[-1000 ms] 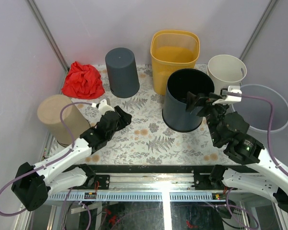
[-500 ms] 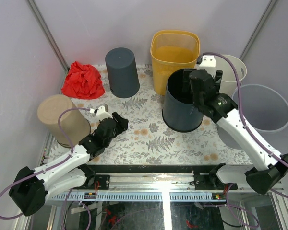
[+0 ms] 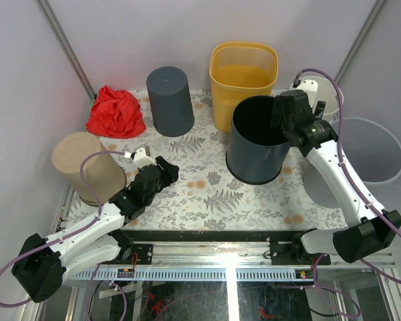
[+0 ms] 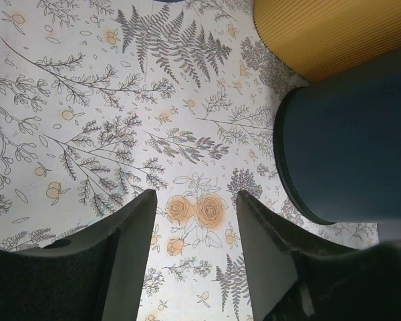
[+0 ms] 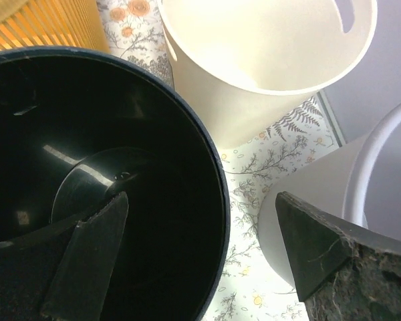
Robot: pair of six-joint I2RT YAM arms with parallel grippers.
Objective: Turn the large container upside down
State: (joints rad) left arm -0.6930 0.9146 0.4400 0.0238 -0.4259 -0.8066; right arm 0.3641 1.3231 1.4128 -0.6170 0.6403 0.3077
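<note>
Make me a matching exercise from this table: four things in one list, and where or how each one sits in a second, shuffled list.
Things:
1. red cloth
2. yellow basket
3. small grey bin
4. large dark bin

Place or state:
A. upside down, closed bottom facing up
B. crumpled in the far left corner
C. upright with its mouth open, in the middle of the table
D. upright at the back, just behind the large dark bin

Pairs: 1-B, 2-D, 3-A, 4-C
</note>
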